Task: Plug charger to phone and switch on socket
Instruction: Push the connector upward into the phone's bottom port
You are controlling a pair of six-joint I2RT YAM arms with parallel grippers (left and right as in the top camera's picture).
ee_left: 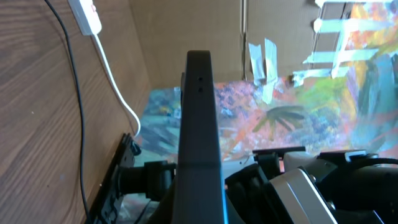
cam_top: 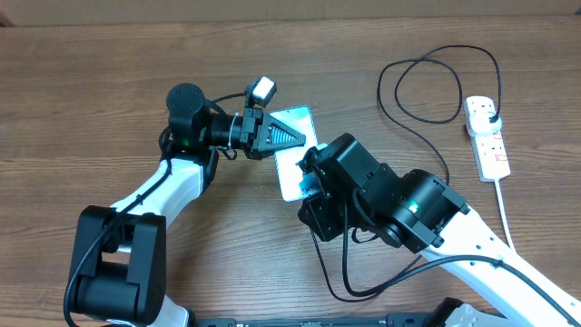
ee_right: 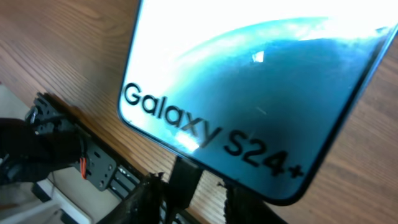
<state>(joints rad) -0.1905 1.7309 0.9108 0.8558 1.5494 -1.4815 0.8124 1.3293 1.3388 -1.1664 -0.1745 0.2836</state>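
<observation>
At the phone's lower edge — charger touching, right end effector parted.

The phone is held above the bench between the two hands. The left hand is at its left edge and the right hand at its near end, where the connector meets the phone's bottom edge. Well to the right of the right hand lies the power strip, with the plug in its far outlet. The charger cable loops beyond and to the right of that hand, and the strip's cord runs toward the near edge.
</observation>
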